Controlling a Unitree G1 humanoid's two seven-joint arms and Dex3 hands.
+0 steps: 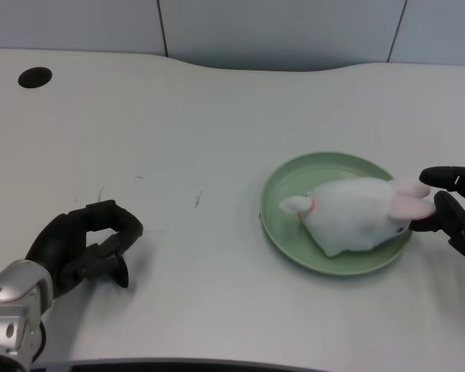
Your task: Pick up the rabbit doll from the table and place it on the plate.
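On green plate (283, 232): rabbit doll (356, 213) | left hand (85, 248) curled, holds nothing

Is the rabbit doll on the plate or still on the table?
On the plate. The white rabbit doll lies inside the green plate, its pink ears reaching over the right rim. The left hand holds nothing.

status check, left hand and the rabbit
Left hand empty, fingers curled. Rabbit doll lying on green plate. Nothing in the way.
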